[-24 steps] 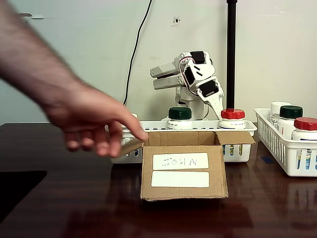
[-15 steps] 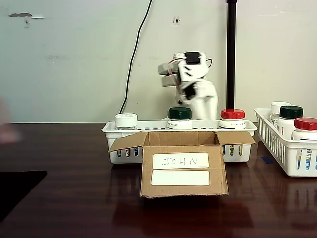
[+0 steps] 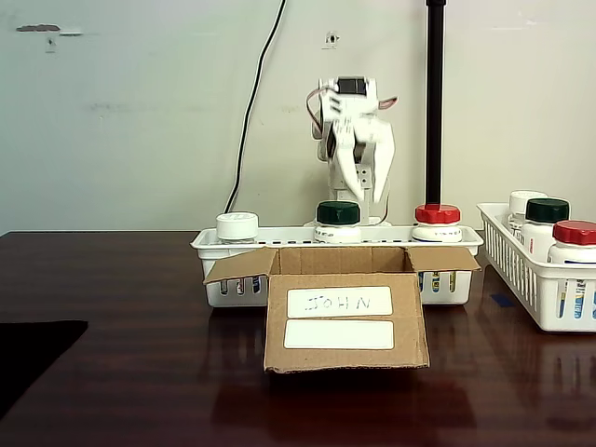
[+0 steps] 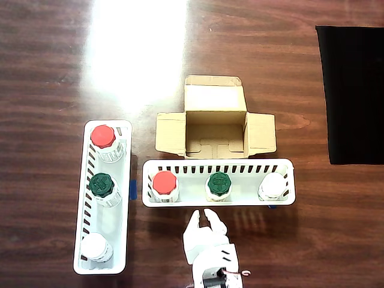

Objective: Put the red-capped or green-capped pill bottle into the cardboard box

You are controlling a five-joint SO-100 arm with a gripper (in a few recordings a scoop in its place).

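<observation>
The person's hand is gone — the gripper (image 4: pixel 200 214), jaws slightly apart, is swung toward the green-capped pill bottle (image 4: pixel 219 185); the cardboard box (image 3: pixel 345 317) is left empty.

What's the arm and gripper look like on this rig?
White plastic arm with black servo blocks showing at the joints and thin red and white wires looping near the top. The gripper is white too, with two tapered, pointed fingers.
</observation>
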